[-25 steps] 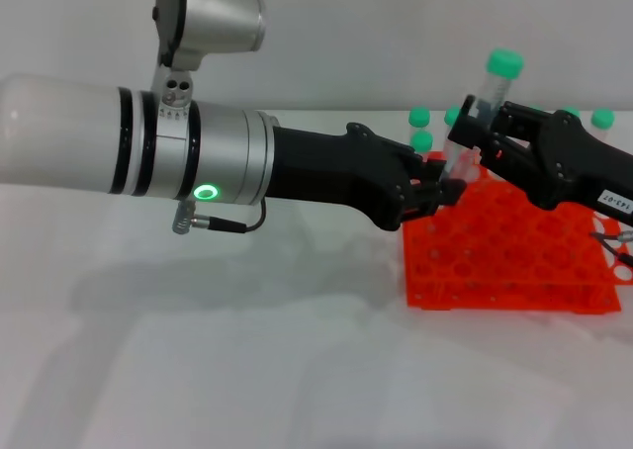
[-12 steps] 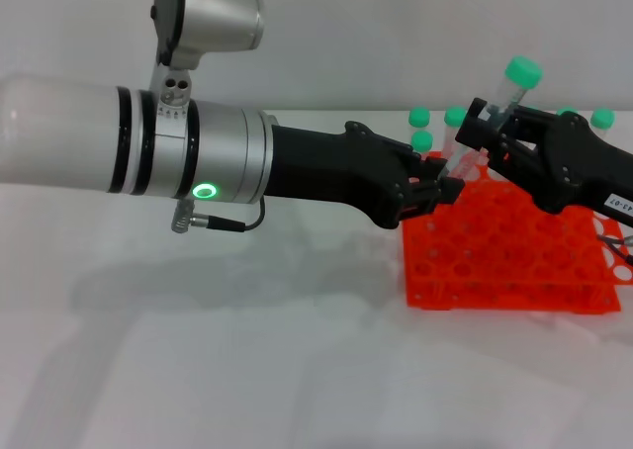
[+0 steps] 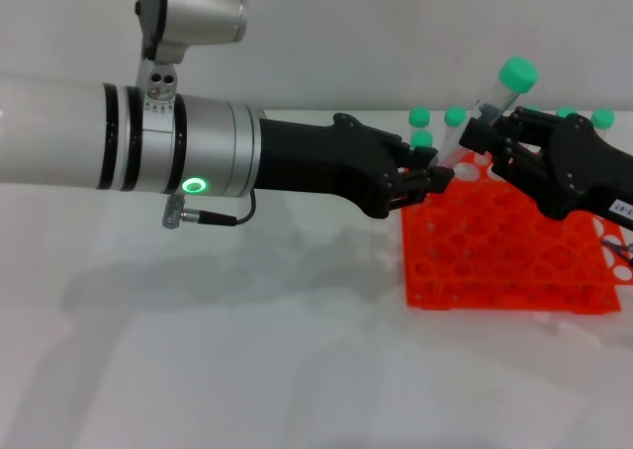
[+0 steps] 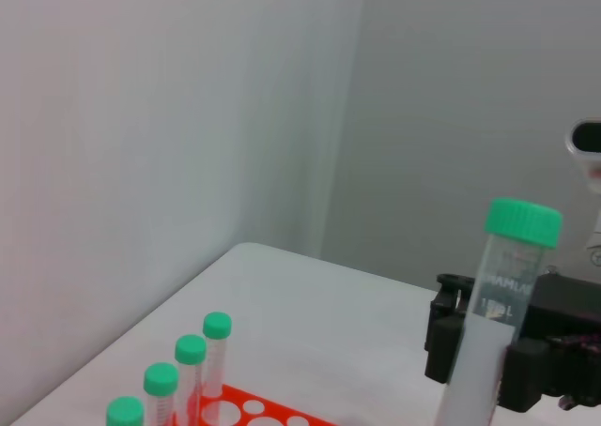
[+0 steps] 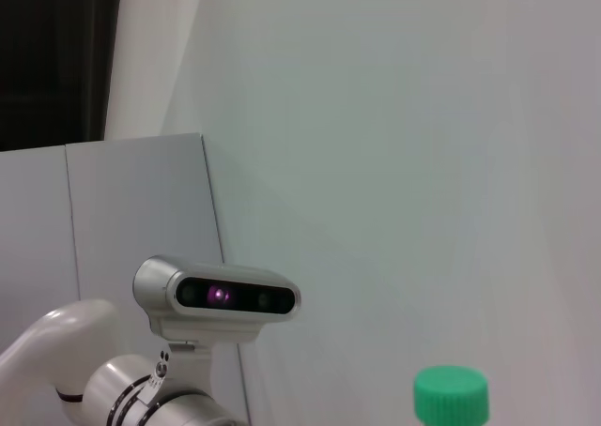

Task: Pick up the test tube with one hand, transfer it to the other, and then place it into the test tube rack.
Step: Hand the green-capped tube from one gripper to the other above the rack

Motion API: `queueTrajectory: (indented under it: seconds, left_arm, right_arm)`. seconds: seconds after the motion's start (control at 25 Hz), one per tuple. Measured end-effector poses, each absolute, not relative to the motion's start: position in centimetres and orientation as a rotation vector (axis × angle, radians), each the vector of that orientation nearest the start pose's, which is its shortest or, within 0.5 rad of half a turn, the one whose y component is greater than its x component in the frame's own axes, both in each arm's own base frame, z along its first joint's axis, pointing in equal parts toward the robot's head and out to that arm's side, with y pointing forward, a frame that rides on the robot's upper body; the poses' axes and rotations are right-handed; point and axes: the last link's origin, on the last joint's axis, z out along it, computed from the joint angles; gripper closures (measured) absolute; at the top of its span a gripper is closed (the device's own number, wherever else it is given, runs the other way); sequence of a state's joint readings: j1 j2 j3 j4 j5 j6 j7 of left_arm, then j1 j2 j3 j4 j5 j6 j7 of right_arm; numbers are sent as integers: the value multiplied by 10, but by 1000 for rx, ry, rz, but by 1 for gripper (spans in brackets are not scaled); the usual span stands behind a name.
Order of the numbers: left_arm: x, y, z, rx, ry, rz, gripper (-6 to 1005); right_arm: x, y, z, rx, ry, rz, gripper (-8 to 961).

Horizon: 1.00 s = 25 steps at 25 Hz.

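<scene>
The test tube (image 3: 499, 93), clear with a green cap, is tilted in the air above the back left corner of the orange-red rack (image 3: 514, 256). My right gripper (image 3: 485, 133), black with a white label, is shut on the tube's middle. My left gripper (image 3: 435, 167), on the silver-white arm with the green ring, is shut on the tube's lower end. In the left wrist view the tube (image 4: 502, 285) is clamped by the right gripper (image 4: 488, 351). The right wrist view shows only the tube's green cap (image 5: 452, 396).
Several other green-capped tubes (image 3: 420, 119) stand along the rack's back row; some also show in the left wrist view (image 4: 191, 351). The rack's front holes are unfilled. A dark cable (image 3: 618, 251) lies at the rack's right edge. White table lies in front and to the left.
My left arm has moved slightly left, still holding the tube's lower end. My right gripper has moved slightly right with the tube, which now leans more.
</scene>
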<state>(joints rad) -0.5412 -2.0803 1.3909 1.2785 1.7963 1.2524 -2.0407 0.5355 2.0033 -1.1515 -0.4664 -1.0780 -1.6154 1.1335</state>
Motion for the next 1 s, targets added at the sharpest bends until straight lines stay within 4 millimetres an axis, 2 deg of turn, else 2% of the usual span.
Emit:
queueTrajectory:
  seconds: [1.0]
  left_arm:
    - [-104,362,-11,-2817,-477,-583,701]
  right_arm:
    - [203,340,17,-2445,342,1394,749]
